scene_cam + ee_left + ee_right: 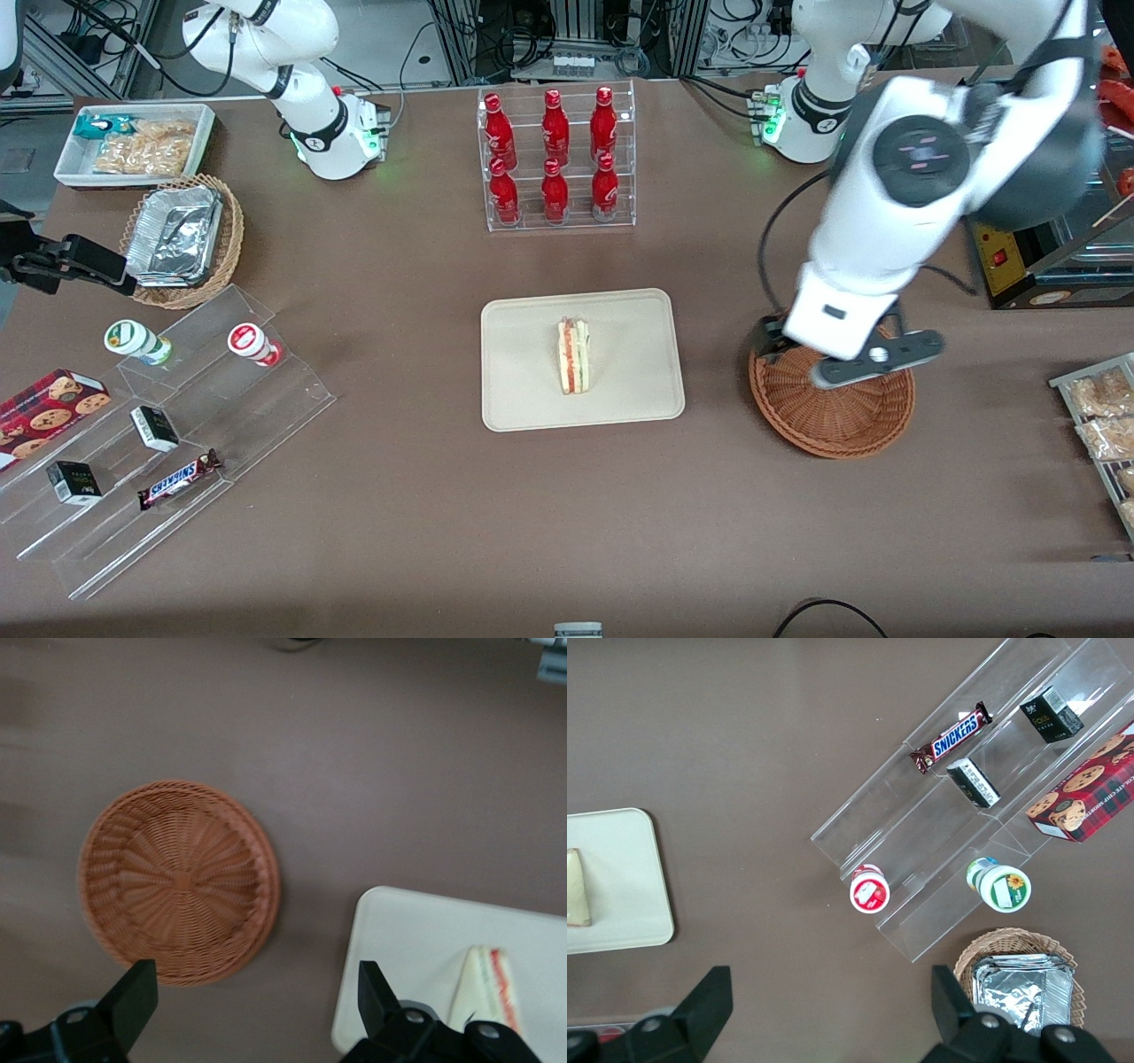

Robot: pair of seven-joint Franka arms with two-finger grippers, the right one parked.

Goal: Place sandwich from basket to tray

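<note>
Sandwich [573,355] lies on the beige tray [638,403], approx mid-tray, on its side w/ the red and green filling layers showing. Basket [842,425] sits on the brown table [425,514] toward the working arm's end, well apart from the tray, and in the wrist view it looks empty. So the placing looks done, judging from how things lie.

Gripper [252,1005] hangs above the table over the gap between basket and tray, w/ nothing between the fingers [133,997]; they stand spread wide. In the front view the left arm's wrist covers the part of the basket rim farthest from the camera.

Risks from here, as judgement only:
- Arm sits well above the basket; a careless move down could clip the wicker rim and drag or tip the light bowl.
- If the arm swings down toward the tray, an open finger could nudge the sandwich or shove the tray, since neither looks fixed down.
- The wrapped wedge rests on a narrow face; a bump to the table or tray might roll it over, though the low rim would prob. keep it in.

Safest exit appears to be straight up first, then away.
</note>
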